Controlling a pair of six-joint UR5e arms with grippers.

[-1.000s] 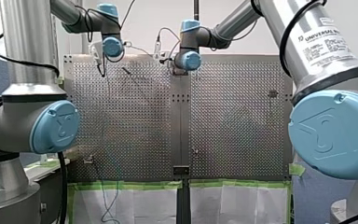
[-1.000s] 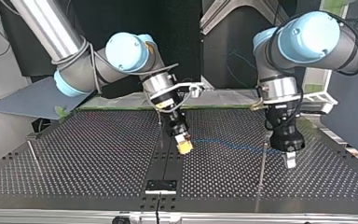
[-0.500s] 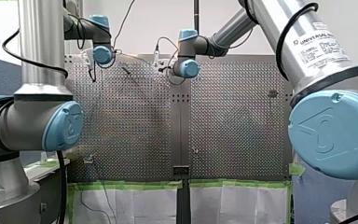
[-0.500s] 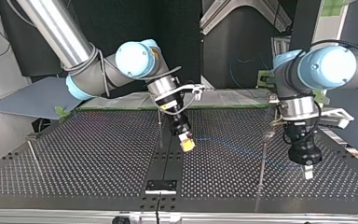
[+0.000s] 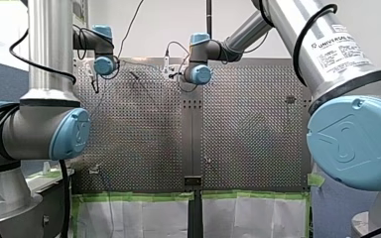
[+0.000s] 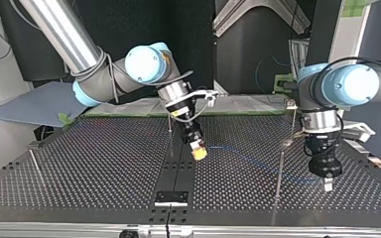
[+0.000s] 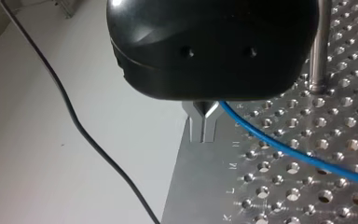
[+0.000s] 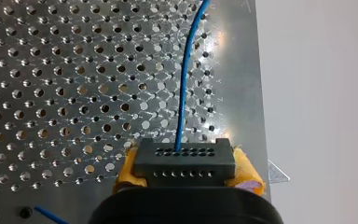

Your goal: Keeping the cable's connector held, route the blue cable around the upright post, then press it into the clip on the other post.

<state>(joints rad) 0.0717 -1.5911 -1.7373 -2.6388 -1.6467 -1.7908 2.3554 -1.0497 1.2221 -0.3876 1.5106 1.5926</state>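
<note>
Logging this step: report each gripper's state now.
My left gripper: shut on the blue cable.
My right gripper: shut on the connector.

This is a robotics lab. A grey industrial arm [image 5: 49, 59] with blue joint caps stands at the left of a perforated metal table [image 5: 248, 129], and a second arm [image 5: 297, 29] at the right bears a Universal Robots label [image 5: 345, 44]. A thin metal post [image 6: 279, 171] rises from the plate, and etched letters [image 7: 233, 165] mark its hole rows. Green tape [image 5: 139, 197] holds white sheets [image 5: 154, 218] along the near edge. Loose black wires [image 5: 131, 25] hang before a plain white wall [image 5: 154, 29] at the far side.
</note>
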